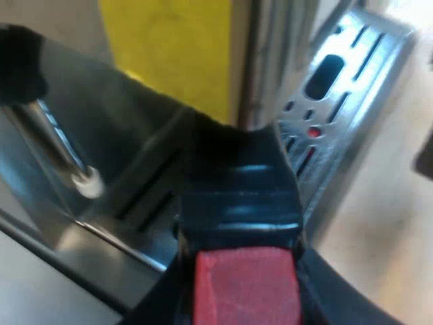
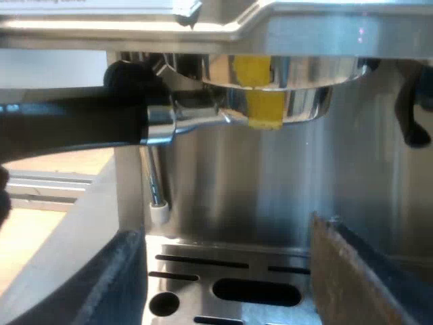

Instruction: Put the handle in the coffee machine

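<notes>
The left gripper [image 1: 247, 298] is clamped on the handle [image 1: 237, 196] at its red end [image 1: 247, 284], its fingers largely hidden beside it. The holder [image 2: 270, 95] sits up under the machine [image 2: 304, 34] front; locked or not, hard to say. The steam wand [image 2: 154, 183] hangs just beside its neck. There is open room beneath, down to the slotted tray [image 2: 203, 261], where the right gripper [image 2: 226, 237] hovers, fingers wide apart, empty.

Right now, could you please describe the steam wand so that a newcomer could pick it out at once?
Start at the espresso machine's steel front, above the slotted drip tray. Near the metal holder's dark handle, the steam wand hangs down as a thin steel tube. Only it ends in a white tip.
</notes>
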Robot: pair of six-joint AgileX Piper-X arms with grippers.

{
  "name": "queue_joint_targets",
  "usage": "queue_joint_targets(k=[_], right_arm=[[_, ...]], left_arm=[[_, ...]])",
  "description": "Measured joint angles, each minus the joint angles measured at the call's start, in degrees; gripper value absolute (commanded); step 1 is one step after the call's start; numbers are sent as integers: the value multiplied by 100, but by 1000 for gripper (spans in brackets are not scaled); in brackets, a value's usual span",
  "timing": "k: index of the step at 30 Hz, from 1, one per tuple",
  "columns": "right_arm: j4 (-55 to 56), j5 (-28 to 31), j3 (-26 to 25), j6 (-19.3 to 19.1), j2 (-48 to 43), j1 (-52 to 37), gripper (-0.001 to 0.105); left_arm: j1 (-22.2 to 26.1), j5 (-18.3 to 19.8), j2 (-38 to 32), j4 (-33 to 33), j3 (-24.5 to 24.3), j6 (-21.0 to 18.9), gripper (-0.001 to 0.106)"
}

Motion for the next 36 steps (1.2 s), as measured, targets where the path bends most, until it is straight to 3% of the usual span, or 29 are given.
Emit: queue_joint_targets(k=[7,15,26,29,34,36], right_arm=[[10,239,0,-332,0,-71,55],[26,-153,0,-343,0,-245,55],[49,-1140,429,-176,0,-543,55],[-223,-2092,576,-170,0,-861,54],[-375,-2553,588,-106,40,-1272,38],[-620,-2670,588,-45,107,-1374,38]], left_arm=[[0,2,47,450,-261,149,0],[12,-30,47,458,-276,312,0],[12,-30,47,447,-276,344,0],[12,-30,47,447,-276,344,0],[12,-30,47,447,-276,344,0],[12,-30,47,447,-276,351,0]])
